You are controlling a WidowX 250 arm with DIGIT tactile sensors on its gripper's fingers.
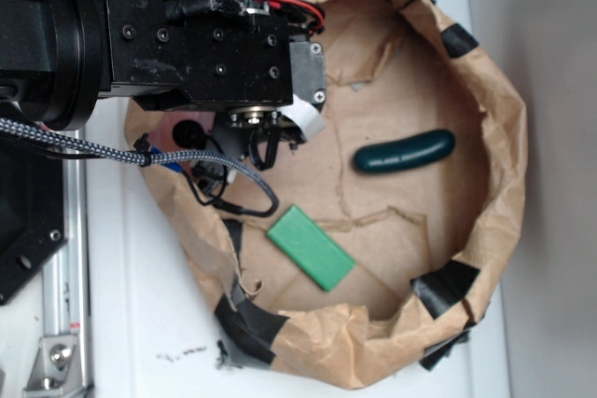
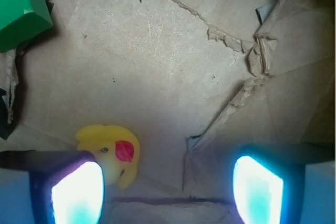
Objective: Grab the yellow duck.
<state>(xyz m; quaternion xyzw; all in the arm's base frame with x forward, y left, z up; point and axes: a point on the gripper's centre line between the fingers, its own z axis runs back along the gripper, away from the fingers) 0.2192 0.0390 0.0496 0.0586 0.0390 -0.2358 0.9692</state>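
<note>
Paper basin [image 1: 504, 137] on table [image 1: 140, 323]. Cucumber [image 1: 404, 152] lies inside, toward basin's right rim. Block [image 1: 312, 247] inside, nearer bottom rim, left of cucumber. Arm [image 1: 168, 34] overhangs upper-left rim. Wrist view: duck [image 2: 113, 150] on basin floor, just beside one gripper finger [image 2: 76, 192]; block in upper-left corner.

The exterior camera looks straight down from high above the white table [image 1: 168, 323]. It sees the whole brown paper nest [image 1: 504, 137] and the black robot arm [image 1: 187, 34] over its left edge. The wrist camera sits on the arm and looks down at the paper floor from very near. Both views share the paper floor and the green block [image 1: 311, 247] [image 2: 21, 9].
</note>
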